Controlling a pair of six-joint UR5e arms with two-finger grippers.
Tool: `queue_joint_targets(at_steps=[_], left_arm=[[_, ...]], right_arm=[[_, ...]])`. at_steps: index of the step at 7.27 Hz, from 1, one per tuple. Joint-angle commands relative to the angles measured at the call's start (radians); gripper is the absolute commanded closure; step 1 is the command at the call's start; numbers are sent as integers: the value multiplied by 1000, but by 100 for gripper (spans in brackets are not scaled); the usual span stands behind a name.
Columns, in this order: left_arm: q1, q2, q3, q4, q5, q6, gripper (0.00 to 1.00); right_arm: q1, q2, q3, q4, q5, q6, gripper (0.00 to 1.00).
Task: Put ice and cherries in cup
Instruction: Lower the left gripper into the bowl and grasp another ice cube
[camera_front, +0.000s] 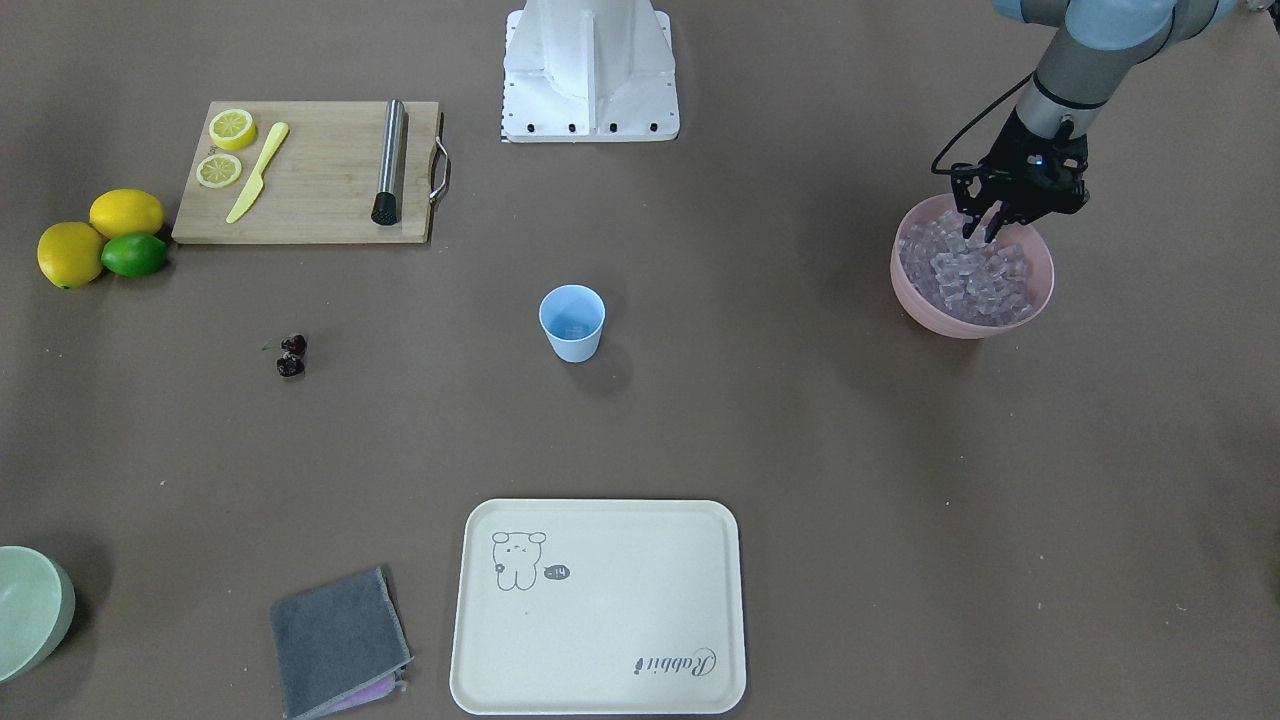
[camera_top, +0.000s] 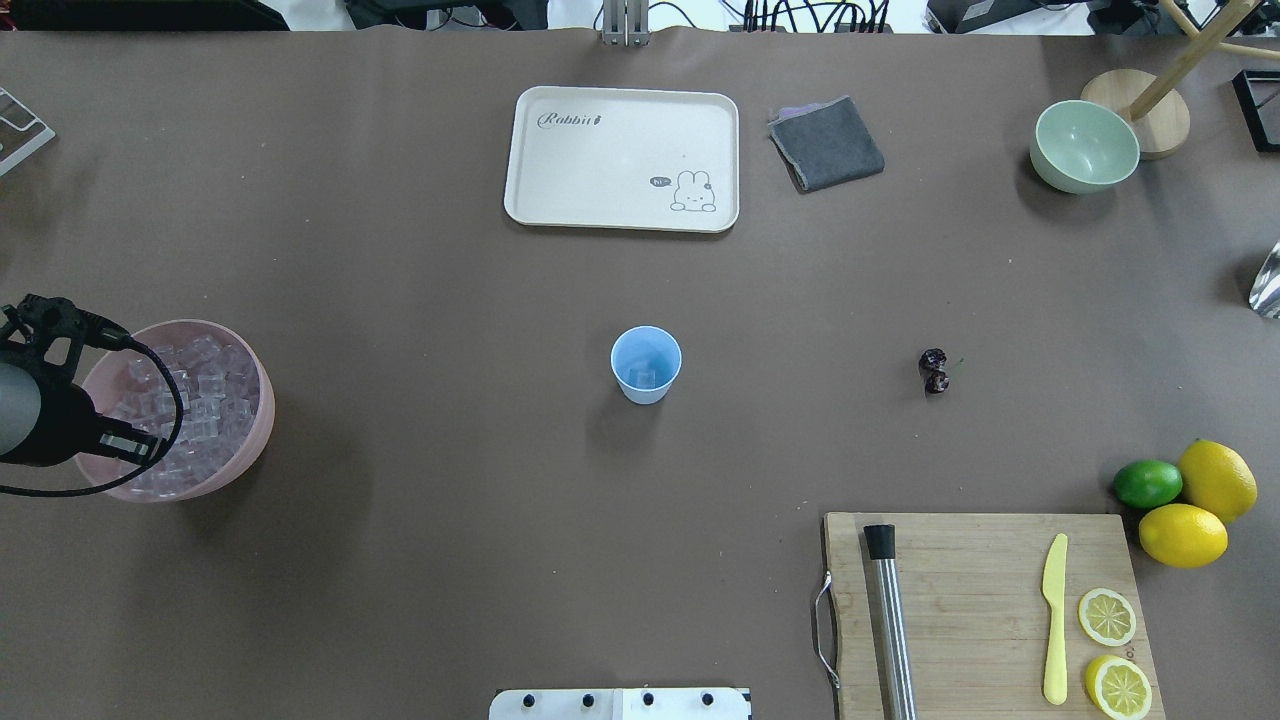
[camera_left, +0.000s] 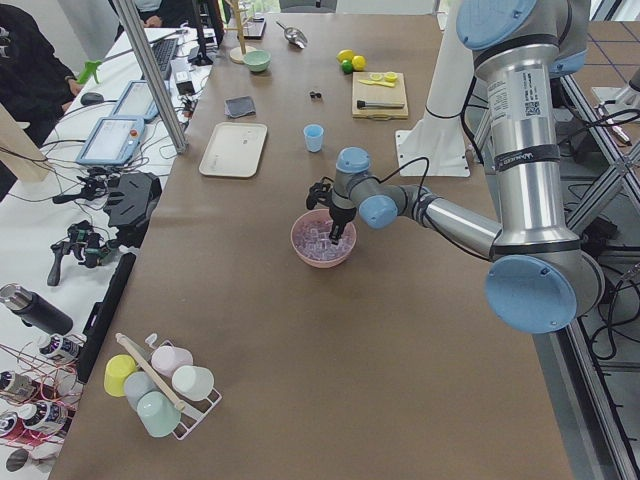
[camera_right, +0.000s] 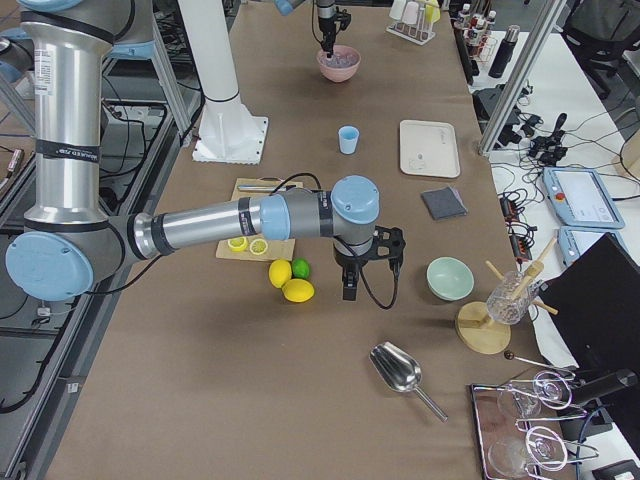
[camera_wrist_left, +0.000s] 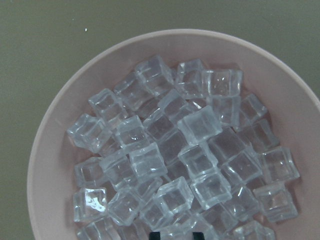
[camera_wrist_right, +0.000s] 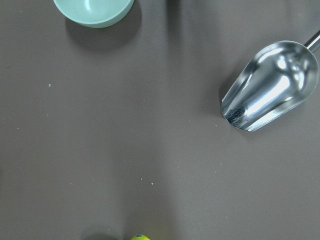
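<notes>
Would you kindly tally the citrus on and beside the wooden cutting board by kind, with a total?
Whole yellow lemons: 2
Round green lime: 1
Cut yellow lemon pieces: 2
Total: 5

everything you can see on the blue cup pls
The cup is a small pale blue tumbler, plastic by the look, plain, tapered toward its base. It stands upright with its mouth open near the middle of the table, on the brown cover. In the overhead view one clear ice cube seems to lie at its bottom; otherwise it looks empty. It stands alone, and nothing touches its outside but the table. The cherries lie well apart from it.
</notes>
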Motion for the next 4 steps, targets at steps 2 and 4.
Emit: queue_joint_targets(at_steps=[2,4], left_arm=[[-123,-22,-97,0,-60,-2,100],[-125,-231,-66,0,-57,-27,100]], right_arm=[[0,0,5,0,3,0,0],[0,0,5,0,6,-2,0]])
